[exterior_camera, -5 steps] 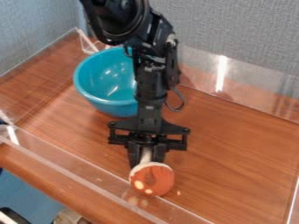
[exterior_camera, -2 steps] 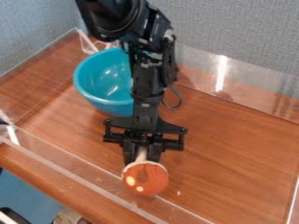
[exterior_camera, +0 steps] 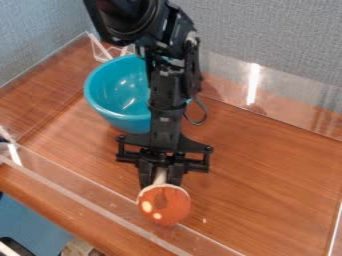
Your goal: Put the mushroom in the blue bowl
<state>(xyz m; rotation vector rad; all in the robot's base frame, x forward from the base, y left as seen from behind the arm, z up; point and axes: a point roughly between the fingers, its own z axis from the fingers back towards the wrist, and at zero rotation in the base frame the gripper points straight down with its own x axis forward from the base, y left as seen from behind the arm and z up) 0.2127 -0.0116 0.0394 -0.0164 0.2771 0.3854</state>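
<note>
The mushroom sits near the front edge of the desk, its round orange-brown cap turned toward the camera so that a few pale spots show on the smooth, slightly shiny surface; a short stretch of cream-white stem runs from behind the cap up into the gripper. The black fingers are pressed in on that stem, pinching the mushroom, and the gripper points steeply down with a crossbar of dark, angular metal or plastic parts spreading to either side just above the cap. Whether the cap touches the wood or hangs just over it cannot be told. The arm rises from there as a slim black column to a bulky black joint at the top of the view. Behind it, toward the back left corner of the desk, stands the blue bowl, deep, round and glossy turquoise, its near side partly hidden by the arm and well apart from the mushroom. The desk top is reddish-brown wood with a polished, streaked grain, ringed by low clear plastic walls; a grey-blue textured wall stands behind.
</note>
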